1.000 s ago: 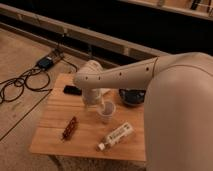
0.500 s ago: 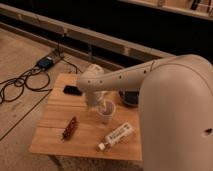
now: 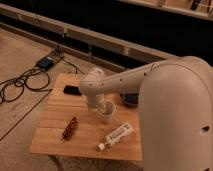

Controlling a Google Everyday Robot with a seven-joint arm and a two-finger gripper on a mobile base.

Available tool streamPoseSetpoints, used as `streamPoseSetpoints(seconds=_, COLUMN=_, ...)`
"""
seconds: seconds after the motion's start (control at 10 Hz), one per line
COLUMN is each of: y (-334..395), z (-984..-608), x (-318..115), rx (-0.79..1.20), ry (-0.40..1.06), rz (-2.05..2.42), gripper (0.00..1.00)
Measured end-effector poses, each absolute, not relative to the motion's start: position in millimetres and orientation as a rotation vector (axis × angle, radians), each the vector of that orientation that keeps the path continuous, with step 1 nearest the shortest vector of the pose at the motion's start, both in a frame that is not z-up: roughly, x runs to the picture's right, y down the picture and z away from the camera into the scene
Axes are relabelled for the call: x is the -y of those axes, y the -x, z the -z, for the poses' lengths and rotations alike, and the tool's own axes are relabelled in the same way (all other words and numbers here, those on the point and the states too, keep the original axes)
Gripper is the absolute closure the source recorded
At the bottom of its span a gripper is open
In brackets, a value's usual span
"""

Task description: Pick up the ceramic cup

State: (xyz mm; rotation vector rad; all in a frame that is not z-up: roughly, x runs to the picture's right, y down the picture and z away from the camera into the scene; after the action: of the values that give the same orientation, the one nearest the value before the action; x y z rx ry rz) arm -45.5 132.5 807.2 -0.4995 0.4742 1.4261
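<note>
The ceramic cup (image 3: 107,113) is a small white handleless cup standing upright near the middle of the wooden table (image 3: 50,135). My gripper (image 3: 98,105) comes down from the white arm (image 3: 145,77) and sits right at the cup's left rim, partly hiding it. The dark bowl (image 3: 129,100) lies behind the cup to the right, mostly hidden by the arm.
A white bottle with a label (image 3: 116,136) lies on its side at the front of the table. A brown elongated object (image 3: 69,128) lies at the front left. A flat black object (image 3: 72,90) lies at the back left. Cables and a blue box (image 3: 46,62) are on the floor.
The arm has shifted slightly, with the gripper settling lower at the cup. The cup and other objects have not moved.
</note>
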Motion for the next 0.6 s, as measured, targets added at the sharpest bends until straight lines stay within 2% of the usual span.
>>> streamPoseSetpoints(seconds=0.3, y=42.4, z=-807.1, x=-135.0, rx=-0.470, ry=0.516, rz=-1.430, gripper=0.93)
streamPoseSetpoints(seconds=0.4, y=40.3, z=-805.7, x=-134.2, rx=-0.474, ry=0.512, rz=-1.429, gripper=0.98)
streamPoseSetpoints(seconds=0.6, y=31.9, z=-802.7, x=-125.9, rx=-0.479, ry=0.472, rz=-1.413, gripper=1.00)
